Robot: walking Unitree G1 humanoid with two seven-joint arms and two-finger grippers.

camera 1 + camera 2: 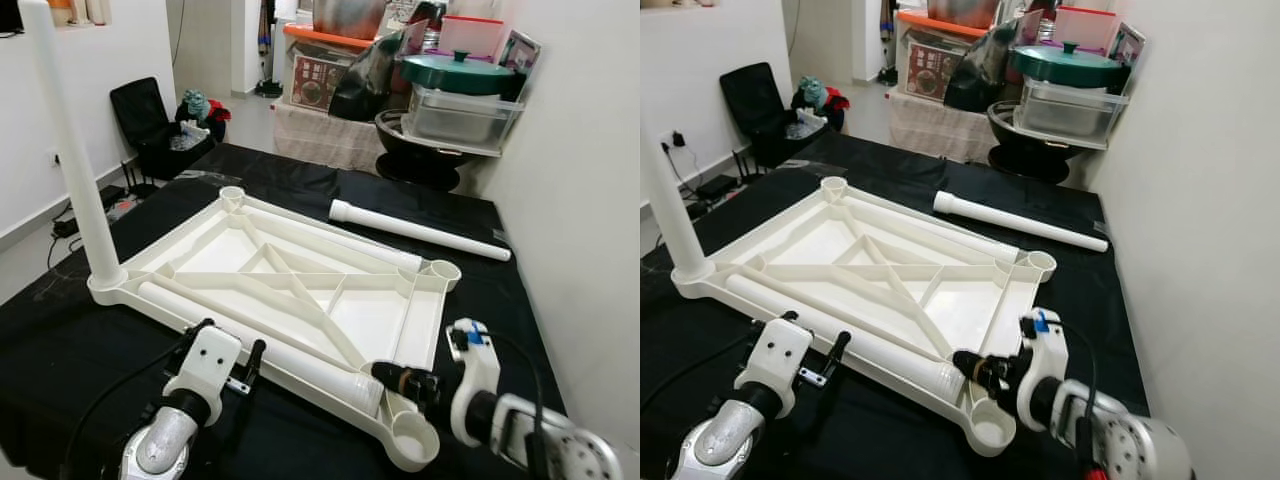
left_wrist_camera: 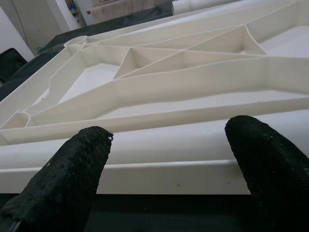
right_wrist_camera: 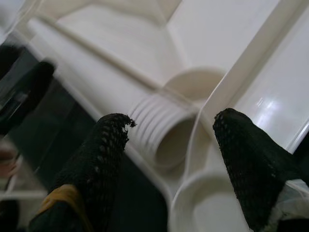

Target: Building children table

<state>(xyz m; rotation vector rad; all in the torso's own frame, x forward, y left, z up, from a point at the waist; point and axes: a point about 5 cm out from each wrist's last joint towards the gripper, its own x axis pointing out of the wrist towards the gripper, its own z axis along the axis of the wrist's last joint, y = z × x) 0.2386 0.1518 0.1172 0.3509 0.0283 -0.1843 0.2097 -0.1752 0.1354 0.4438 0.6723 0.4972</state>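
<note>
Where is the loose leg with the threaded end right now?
The threaded leg lies along the near edge of the upturned tabletop, its threaded end beside the near right socket, just ahead of the open right gripper.

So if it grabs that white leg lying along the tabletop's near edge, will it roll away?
Probably. The white leg is a smooth round tube, so it may roll or slip between the right gripper fingers. It looks hollow at its threaded end, so likely light, yet stiff.

L gripper point(image 2: 169, 164) jaws apart, white leg tube point(image 2: 169, 145) between, prob. untouched
</note>
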